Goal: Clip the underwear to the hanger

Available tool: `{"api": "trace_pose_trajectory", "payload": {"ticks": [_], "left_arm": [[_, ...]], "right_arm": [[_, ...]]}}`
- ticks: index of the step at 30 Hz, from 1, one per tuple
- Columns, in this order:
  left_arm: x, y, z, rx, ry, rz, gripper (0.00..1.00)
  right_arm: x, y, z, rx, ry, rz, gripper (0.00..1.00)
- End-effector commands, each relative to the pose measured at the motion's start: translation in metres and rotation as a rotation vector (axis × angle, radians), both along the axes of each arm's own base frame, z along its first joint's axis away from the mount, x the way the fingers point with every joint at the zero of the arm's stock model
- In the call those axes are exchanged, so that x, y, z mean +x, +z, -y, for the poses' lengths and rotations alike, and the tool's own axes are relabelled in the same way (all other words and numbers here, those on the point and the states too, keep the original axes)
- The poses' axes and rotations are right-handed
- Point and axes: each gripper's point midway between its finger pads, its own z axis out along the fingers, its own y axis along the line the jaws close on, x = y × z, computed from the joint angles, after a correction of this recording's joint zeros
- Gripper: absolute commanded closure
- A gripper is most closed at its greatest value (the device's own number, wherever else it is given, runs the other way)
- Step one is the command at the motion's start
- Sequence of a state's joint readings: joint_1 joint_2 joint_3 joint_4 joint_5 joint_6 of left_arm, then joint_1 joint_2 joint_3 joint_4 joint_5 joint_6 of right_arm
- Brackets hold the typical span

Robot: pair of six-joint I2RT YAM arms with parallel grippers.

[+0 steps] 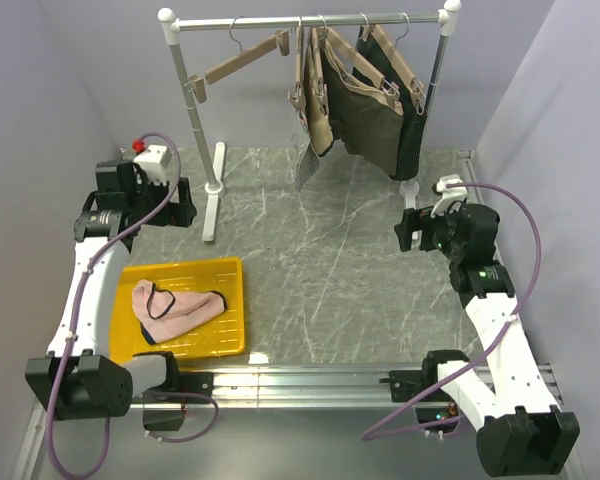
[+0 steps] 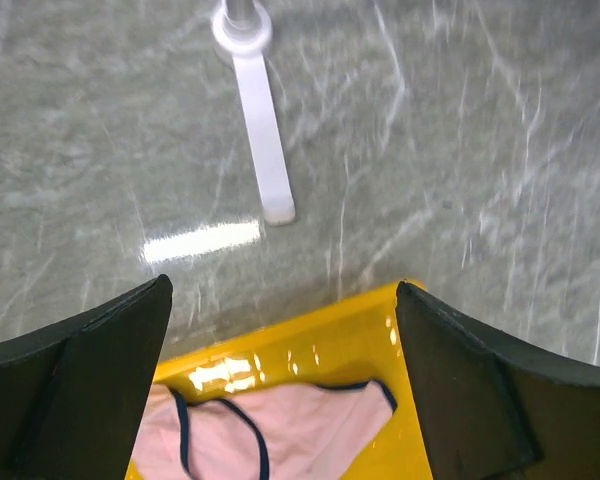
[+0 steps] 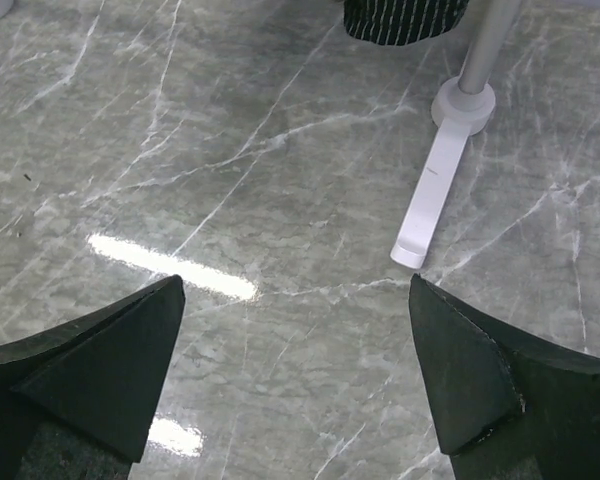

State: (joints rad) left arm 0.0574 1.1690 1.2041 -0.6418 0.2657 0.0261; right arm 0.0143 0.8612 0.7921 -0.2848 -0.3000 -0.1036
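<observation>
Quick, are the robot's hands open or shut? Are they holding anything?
Left gripper: open, holding nothing; the underwear lies untouched in the yellow tray.
Right gripper: open, holding nothing.

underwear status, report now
Left end effector open over yellow tray edge; right end effector open. Underwear in tray, unclipped; hanger empty on rack. Nothing covering underwear.

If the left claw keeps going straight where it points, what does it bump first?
The left gripper would probably meet the far rim of the yellow tray first, or the marble table just beyond it; depth is unclear.
</observation>
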Motion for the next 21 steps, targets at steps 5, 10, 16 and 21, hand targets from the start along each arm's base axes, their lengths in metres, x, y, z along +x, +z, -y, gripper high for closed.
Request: {"api": "trace_pose_trajectory", "payload": {"ticks": [5, 10, 16, 21], "left_arm": [[-0.03, -0.003, 0.012, 0.119, -0.264, -0.091, 0.01], [-0.077, -0.035, 0.011, 0.208, -0.438, -0.24, 0.01], [-0.132, -0.111, -0.002, 0.322, -0.544, -0.453, 0.01], [-0.134, -0.146, 0.002, 0.359, -0.539, -0.467, 0.01]], "right_arm": [[0.001, 0.0, -0.008, -0.017, 0.067, -0.029, 0.0], [-0.001, -0.006, -0.013, -0.015, 0.104, -0.07, 0.0], [0.001, -0.01, -0.019, 0.004, 0.131, -0.1, 0.0], [0.003, -0.016, -0.022, 0.014, 0.147, -0.126, 0.0]]}}
